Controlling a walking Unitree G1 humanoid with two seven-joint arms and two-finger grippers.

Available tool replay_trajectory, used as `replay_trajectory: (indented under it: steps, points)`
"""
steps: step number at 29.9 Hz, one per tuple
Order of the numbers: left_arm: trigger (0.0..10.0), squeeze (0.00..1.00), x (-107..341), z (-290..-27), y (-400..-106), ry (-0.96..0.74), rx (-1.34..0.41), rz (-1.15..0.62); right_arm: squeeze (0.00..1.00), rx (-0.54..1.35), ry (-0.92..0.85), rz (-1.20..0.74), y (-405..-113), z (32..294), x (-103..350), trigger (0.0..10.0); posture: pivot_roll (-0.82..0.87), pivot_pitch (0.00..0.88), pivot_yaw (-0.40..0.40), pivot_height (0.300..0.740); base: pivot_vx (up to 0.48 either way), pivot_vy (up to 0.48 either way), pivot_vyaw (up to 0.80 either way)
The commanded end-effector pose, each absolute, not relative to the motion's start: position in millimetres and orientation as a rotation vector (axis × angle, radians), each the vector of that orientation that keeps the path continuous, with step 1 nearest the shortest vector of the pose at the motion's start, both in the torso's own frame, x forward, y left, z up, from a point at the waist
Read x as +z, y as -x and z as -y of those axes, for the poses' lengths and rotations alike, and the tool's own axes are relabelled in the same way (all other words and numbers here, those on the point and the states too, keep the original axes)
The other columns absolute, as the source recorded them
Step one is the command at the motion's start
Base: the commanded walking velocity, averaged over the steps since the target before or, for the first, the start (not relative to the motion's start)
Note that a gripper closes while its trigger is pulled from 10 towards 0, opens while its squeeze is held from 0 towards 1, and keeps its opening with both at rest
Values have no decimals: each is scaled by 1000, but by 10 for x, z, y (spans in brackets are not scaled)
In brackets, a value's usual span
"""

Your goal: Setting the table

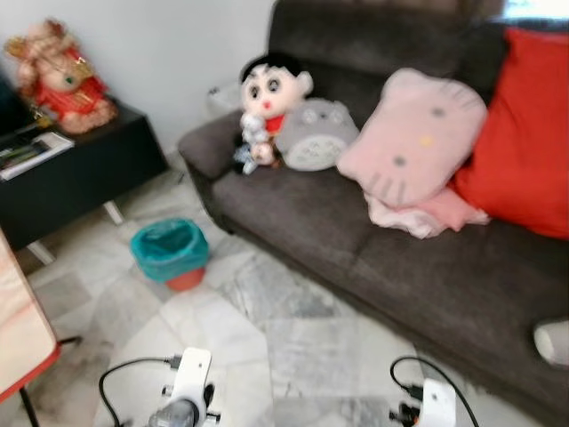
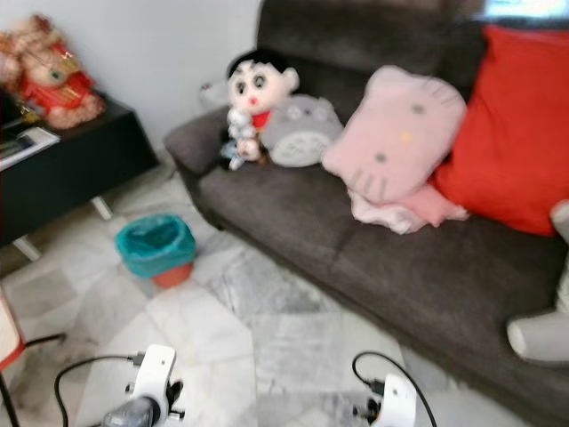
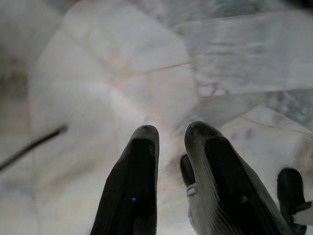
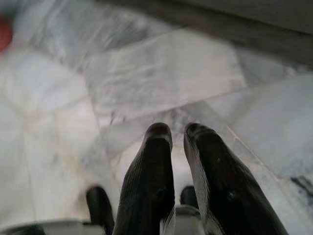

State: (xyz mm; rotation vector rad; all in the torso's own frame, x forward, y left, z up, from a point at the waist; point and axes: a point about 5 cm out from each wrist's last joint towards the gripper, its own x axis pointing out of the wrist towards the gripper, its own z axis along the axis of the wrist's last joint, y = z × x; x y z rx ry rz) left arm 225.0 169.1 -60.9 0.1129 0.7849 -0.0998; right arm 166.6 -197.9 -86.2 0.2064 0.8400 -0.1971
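Observation:
The corner of a table (image 1: 20,331) with a pale top and a red edge shows at the far left in the blurred eye views. Both arms hang low over the marble floor (image 1: 267,347); the left wrist (image 1: 188,388) and right wrist (image 1: 436,405) sit at the bottom edge. In the left wrist view my left gripper (image 3: 171,131) points down at the floor tiles, its fingers close together with nothing between them. My right gripper (image 4: 177,129) hangs the same way, shut and empty over the tiles.
A dark grey sofa (image 1: 373,258) runs across the right, carrying a doll (image 1: 267,102), a grey plush (image 1: 316,133), a pink cushion (image 1: 413,138) and a red cushion (image 1: 524,133). A teal-lined bin (image 1: 171,252) stands on the floor. A black cabinet (image 1: 80,173) holds a red figurine (image 1: 60,78).

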Motion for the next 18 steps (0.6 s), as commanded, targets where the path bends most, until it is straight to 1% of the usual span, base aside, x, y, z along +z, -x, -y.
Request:
replay_trajectory:
  steps: [1,10,18]
  points:
    - [10000,0,-643,-1755,-2193,-140,-97,-815,0,-189,-227,-852,-1649,1906,-882,10000,-92,0,79,740,0,0,800]
    - [10000,0,-646,-1746,-2188,-84,-56,-807,0,-179,-221,-853,-1661,1921,-876,10000,-79,0,54,740,0,0,800]
    - [10000,0,-665,-1757,-2158,-60,-37,-820,0,-172,-218,-844,-1718,1916,-853,10000,-74,0,56,740,0,0,800]
